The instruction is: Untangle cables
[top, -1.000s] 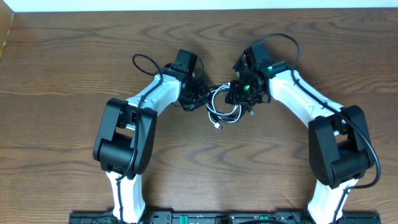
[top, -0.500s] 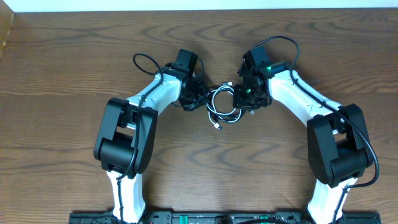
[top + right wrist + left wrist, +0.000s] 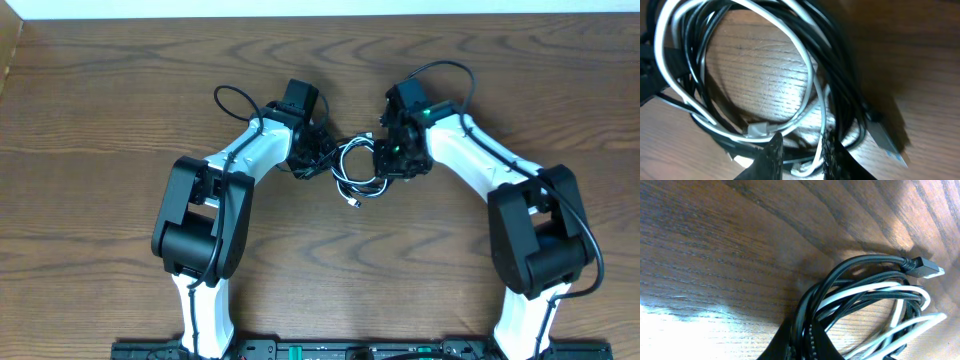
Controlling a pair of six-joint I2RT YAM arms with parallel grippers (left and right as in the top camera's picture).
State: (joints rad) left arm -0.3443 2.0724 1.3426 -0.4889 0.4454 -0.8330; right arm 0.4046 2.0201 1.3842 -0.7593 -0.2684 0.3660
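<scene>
Where the two arms meet at the middle of the worktop (image 3: 100,120), the cables (image 3: 358,172) lie in one tangled coil between the left pincer (image 3: 318,157) and the right pincer (image 3: 388,160).

From the left wrist, the black cable (image 3: 855,267) and the white cable (image 3: 875,287) loop together and run down into the left pincer, whose dark ridged fingertips (image 3: 812,335) are pressed together on the bundle. A black plug (image 3: 924,268) with a pale tip juts from the coil's far side. From the right wrist, the right pincer stands narrowly parted at the coil's edge. One white strand passes through the gap and is not visibly pinched. The loops spread just beyond the fingertips, and a second plug (image 3: 885,137), blurred, lies to one side.
</scene>
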